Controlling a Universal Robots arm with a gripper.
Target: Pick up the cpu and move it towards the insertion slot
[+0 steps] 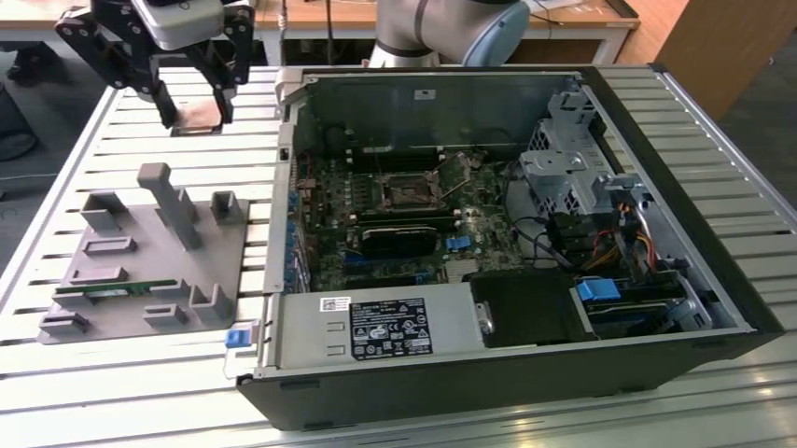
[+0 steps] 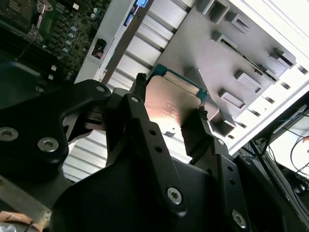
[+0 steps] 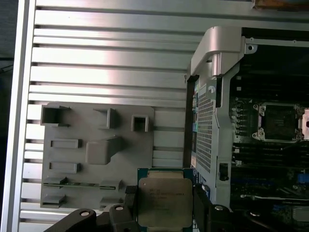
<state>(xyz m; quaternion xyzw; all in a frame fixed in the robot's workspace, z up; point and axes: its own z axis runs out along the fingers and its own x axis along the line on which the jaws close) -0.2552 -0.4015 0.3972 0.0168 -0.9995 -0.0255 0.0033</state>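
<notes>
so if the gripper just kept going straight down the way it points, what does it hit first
Probably the bare slatted table. The gripper points down at it, shut on the cpu, beside the grey tray and outside the computer case. Depth is unclear, so the cpu would likely touch first.

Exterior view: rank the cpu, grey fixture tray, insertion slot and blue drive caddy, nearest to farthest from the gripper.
1. cpu, between the fingers of the gripper.
2. grey fixture tray, on the table nearby.
3. insertion slot, mid-motherboard.
4. blue drive caddy, case's far corner.
</notes>
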